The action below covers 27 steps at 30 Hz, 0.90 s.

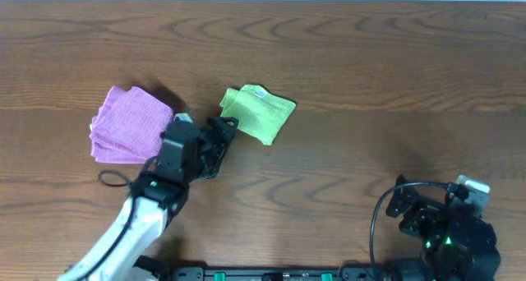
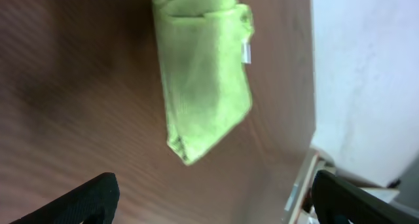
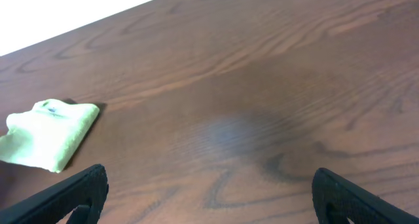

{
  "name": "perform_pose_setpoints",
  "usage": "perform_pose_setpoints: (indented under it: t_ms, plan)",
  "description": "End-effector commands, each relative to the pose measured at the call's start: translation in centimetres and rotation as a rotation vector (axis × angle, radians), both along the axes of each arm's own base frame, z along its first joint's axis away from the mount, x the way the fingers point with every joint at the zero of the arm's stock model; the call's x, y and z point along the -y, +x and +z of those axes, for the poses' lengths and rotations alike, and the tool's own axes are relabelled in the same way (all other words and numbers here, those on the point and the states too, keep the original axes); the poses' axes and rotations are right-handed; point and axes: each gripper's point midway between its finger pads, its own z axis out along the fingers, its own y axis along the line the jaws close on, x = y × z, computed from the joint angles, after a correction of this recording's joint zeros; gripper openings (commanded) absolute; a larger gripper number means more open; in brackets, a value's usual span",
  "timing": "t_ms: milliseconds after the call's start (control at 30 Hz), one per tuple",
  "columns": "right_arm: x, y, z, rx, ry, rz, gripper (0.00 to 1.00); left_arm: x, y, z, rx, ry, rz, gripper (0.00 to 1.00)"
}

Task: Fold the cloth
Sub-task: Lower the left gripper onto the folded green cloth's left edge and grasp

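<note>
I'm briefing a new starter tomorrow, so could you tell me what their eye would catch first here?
The lime-green cloth, folded small near the middle of the dark wooden table, stands out most, with the open left gripper close beside it. A purple-pink cloth bundle lies to its left, and the open right gripper sits apart at the near right edge.

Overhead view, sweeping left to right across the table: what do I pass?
purple-pink cloth bundle → lime-green cloth → right claw
</note>
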Motion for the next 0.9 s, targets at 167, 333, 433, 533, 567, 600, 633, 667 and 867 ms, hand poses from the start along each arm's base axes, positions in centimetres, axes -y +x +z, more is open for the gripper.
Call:
perform_pose_setpoints:
  t_ms: [167, 333, 433, 533, 567, 600, 633, 667, 867]
  plan:
    - [0.3, -0.1, 0.0, 0.005, 0.007, -0.023, 0.99, -0.7, 1.8, -3.6, -0.032, 0.068, 0.065, 0.95]
    - [0.3, -0.1, 0.0, 0.005, 0.007, -0.023, 0.99, -1.3, 2.0, -4.7, -0.028, 0.146, 0.100, 0.95]
    - [0.3, -0.1, 0.0, 0.005, 0.007, -0.023, 0.99, -1.1, 2.3, -5.1, -0.009, 0.181, 0.106, 0.96]
    - [0.3, -0.1, 0.0, 0.005, 0.007, -0.023, 0.99, -0.5, 2.5, -5.8, -0.010, 0.193, 0.098, 0.95]
    - [0.3, -0.1, 0.0, 0.005, 0.007, -0.023, 0.99, -0.4, 2.5, -6.1, -0.012, 0.195, 0.097, 0.95]
    - [0.3, -0.1, 0.0, 0.005, 0.007, -0.023, 0.99, -0.3, 2.8, -6.3, -0.011, 0.196, 0.097, 0.95]
    - [0.3, -0.1, 0.0, 0.005, 0.007, -0.023, 0.99, -0.2, 3.0, -6.5, -0.008, 0.194, 0.098, 0.95]
    - [0.3, -0.1, 0.0, 0.005, 0.007, -0.023, 0.99, -0.1, 3.2, -6.6, -0.002, 0.191, 0.099, 0.95]
    - [0.3, -0.1, 0.0, 0.005, 0.007, -0.023, 0.99, 0.5, 4.6, -7.0, 0.031, 0.165, 0.117, 0.95]
